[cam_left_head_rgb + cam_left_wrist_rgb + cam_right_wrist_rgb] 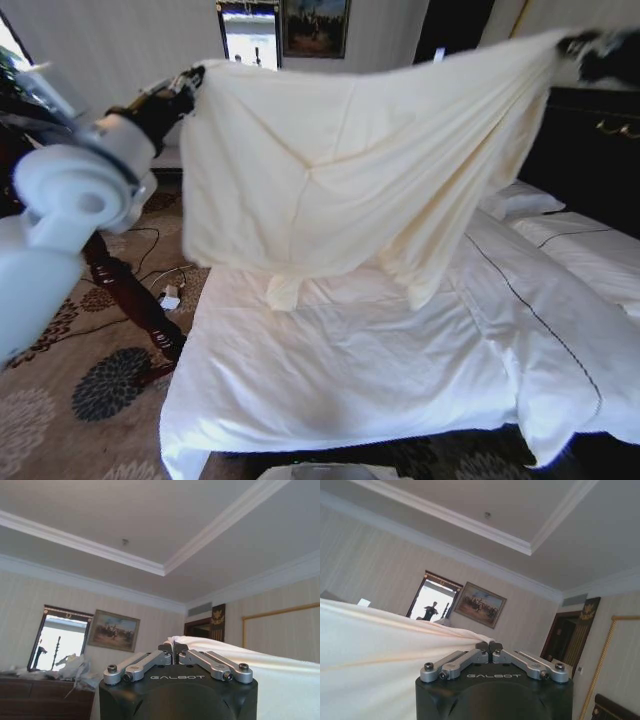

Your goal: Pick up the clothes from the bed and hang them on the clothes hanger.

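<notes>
Your left gripper [193, 78] and right gripper [568, 43]: jaws clamped on clothes [340, 170] corners, spread high above bed [350, 370].

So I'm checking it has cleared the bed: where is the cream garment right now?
In the head view the clothes hang spread in the air above the bed, stretched between the left gripper and the right gripper, each pinching a top corner.

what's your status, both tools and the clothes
Left tool shut on clothes, right tool shut on the opposite corner. Clothes spread wide, lifted above bed. Hems hang just over the sheets. Wooden post stands beside the bed.
</notes>
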`<state>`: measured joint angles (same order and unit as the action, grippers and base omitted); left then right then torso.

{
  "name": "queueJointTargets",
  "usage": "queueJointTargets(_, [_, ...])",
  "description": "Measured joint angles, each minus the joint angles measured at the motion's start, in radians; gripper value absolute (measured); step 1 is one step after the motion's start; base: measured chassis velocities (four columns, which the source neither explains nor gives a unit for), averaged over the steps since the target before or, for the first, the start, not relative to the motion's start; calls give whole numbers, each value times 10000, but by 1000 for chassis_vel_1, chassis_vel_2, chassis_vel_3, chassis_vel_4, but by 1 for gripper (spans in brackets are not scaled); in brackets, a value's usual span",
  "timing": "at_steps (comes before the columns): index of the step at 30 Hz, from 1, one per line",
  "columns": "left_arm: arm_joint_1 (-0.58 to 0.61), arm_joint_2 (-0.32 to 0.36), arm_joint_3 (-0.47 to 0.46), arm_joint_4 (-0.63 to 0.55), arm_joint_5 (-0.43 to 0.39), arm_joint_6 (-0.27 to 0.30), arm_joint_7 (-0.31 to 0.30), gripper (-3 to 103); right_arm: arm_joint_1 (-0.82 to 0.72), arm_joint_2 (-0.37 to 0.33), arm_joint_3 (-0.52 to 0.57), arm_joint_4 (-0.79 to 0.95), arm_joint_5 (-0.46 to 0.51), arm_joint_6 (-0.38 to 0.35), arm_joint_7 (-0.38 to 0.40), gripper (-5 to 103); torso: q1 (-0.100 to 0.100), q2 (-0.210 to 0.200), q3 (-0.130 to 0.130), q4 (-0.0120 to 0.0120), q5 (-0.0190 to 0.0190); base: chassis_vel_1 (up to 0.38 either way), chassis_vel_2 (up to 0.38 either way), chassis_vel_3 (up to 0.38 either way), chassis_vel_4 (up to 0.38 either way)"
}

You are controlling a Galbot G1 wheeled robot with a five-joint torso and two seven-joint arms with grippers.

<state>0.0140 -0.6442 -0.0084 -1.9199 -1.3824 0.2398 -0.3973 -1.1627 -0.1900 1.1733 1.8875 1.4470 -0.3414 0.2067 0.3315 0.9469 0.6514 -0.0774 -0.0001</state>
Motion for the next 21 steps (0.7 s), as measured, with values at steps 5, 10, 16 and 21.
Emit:
queueJointTargets(5, [1226,209,-608,-764,66,-1,-248,2,-97,383,-197,604,90,-89,71,0,2,-1,1,2,-3,0,0,0,0])
queueJointTargets(10, [2905,1030,-1361,-2496,7,23,-611,2,-7,1566,-408,2059,426,-579,470,0,-4,1,-4,6,2,0,0,0,0])
queueJointTargets(16, [3913,1501,-1700,-3910,-145,23,-1460,2,-280,2854,-574,3570,587,-1037,818,0,-6,3,-6,1,3,0,0,0,0])
queueJointTargets(21, [5435,1860,-2650,-4256,-131,69,-2234,2,-650,3593,-668,4111,665,-1436,979,0,-3,3,-3,1,1,0,0,0,0])
